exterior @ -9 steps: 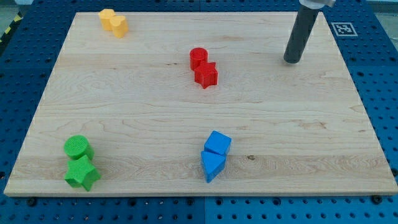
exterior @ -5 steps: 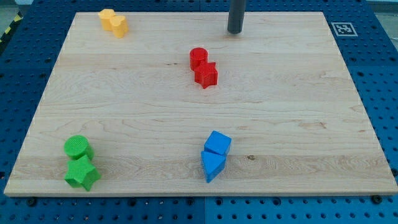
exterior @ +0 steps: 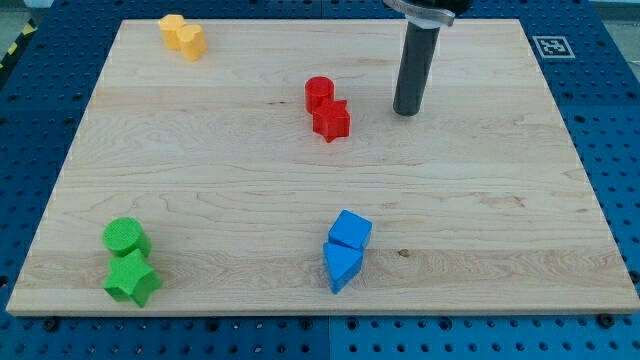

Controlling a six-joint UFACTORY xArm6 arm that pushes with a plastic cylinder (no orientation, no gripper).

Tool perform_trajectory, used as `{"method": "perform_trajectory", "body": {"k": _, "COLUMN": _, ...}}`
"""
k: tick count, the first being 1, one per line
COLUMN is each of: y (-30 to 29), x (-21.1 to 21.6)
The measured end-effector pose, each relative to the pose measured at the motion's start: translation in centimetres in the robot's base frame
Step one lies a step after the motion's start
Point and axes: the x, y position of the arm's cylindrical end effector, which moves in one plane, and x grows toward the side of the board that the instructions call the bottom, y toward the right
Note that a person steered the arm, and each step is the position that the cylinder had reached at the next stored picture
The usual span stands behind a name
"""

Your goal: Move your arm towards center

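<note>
Here the dark cylindrical rod ends with my tip (exterior: 406, 112) resting on the pale wooden board (exterior: 480, 200), in the upper half and somewhat to the view's right of the middle. The arm carries no jaws at all, only this plain rod, so there is nothing to open or close and nothing is held. Just to the view's left of the tip, near but apart from it, stand the red plastic cylinder (exterior: 319, 93) and the red plastic star-like block (exterior: 331, 120), which touch each other. Well apart toward the view's bottom lie the blue plastic cube (exterior: 351, 230) and the blue plastic triangular block (exterior: 341, 265), also touching. At the bottom left corner sit the green plastic cylinder (exterior: 125, 238) and the green plastic star block (exterior: 132, 278), and at the top left the two yellow plastic blocks (exterior: 182, 36), whose shapes are hard to make out. The step in hand appears to be the approach to the board's centre, a bare patch of wood below the red pair and above the blue pair. Judging from this, the task is partly done: the next move calls for a slide toward the view's bottom and slightly left, keeping clear of the red star-like block so it is not nudged.
</note>
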Motion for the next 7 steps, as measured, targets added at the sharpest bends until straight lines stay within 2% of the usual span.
{"method": "perform_trajectory", "body": {"k": 2, "y": -1.4, "x": 0.3}}
{"method": "perform_trajectory", "body": {"k": 3, "y": -1.4, "x": 3.6}}
{"method": "perform_trajectory", "body": {"k": 4, "y": -3.9, "x": 6.5}}
{"method": "perform_trajectory", "body": {"k": 5, "y": -11.3, "x": 6.9}}
{"method": "perform_trajectory", "body": {"k": 6, "y": -17.6, "x": 5.3}}
{"method": "perform_trajectory", "body": {"k": 7, "y": -17.5, "x": 3.4}}
